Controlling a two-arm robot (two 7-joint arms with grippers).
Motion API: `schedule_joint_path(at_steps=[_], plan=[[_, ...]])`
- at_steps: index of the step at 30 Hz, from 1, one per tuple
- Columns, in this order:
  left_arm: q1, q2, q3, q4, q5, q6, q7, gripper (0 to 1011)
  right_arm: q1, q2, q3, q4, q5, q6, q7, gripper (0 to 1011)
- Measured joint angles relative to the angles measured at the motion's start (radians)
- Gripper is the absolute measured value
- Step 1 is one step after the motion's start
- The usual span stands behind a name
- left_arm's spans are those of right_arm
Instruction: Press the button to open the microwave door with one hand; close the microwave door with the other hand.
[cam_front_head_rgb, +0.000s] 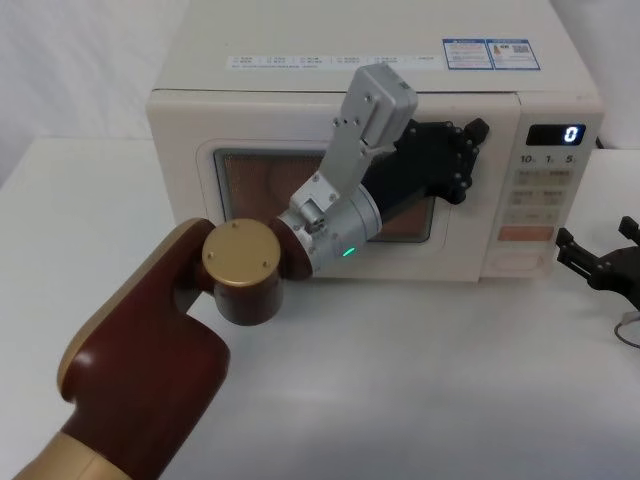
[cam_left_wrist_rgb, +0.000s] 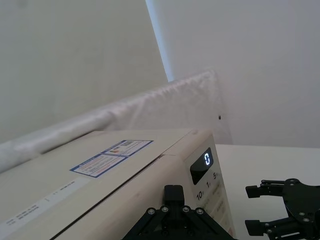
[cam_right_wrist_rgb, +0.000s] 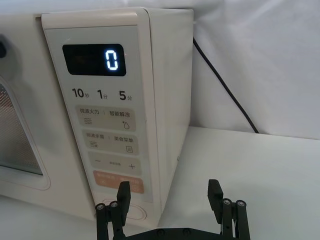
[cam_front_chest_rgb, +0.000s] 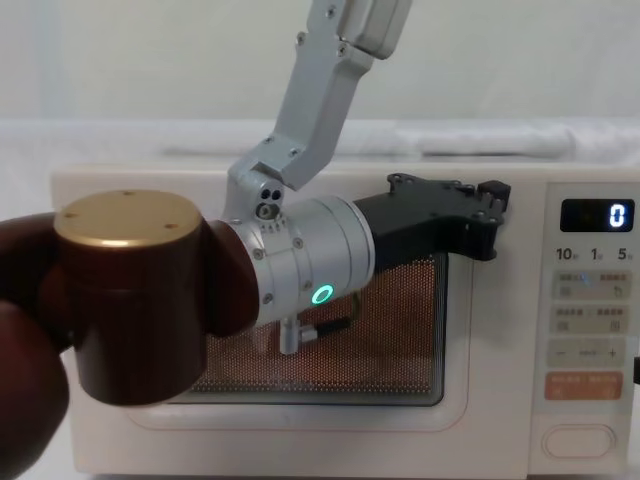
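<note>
Microwave (cam_front_head_rgb: 300, 90) is sitting at the far side of the white table (cam_front_head_rgb: 420, 380), facing the robot, its long axis running left to right. Its door (cam_front_head_rgb: 190, 215) is lying flush with the front, hinged side at the left, window facing near. The control panel (cam_front_head_rgb: 545, 190) is standing at the right end, its display (cam_right_wrist_rgb: 93, 60) showing 0. The button (cam_front_chest_rgb: 578, 441), a wide pill lying left to right, is sitting at the panel's bottom, just below the orange key (cam_right_wrist_rgb: 118, 180).

The left gripper (cam_front_head_rgb: 465, 160) is reaching across the door's upper right, by the panel's edge; whether its fingers are parted I cannot tell. The right gripper (cam_right_wrist_rgb: 169, 192) is hovering near the panel's lower right corner, fingers spread wide and holding nothing, apart from the button.
</note>
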Motion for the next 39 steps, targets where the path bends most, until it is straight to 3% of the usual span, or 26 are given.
schedule_joint_path(at_steps=[14,19,28,39], plan=[[-0.006,-0.022,-0.01,0.027,0.005,0.013,0.001,0,0.0,0.0,0.0,0.0,0.0,0.0,0.0,1002],[0.008,-0.022,-0.021,0.0,-0.018,0.01,-0.011,0,0.0,0.0,0.0,0.0,0.0,0.0,0.0,1002],[0.09,0.021,-0.031,-0.14,-0.059,0.016,-0.021,0,0.0,0.0,0.0,0.0,0.0,0.0,0.0,1002],[0.248,0.079,-0.082,-0.307,-0.045,0.001,0.081,0,0.0,0.0,0.0,0.0,0.0,0.0,0.0,1002]])
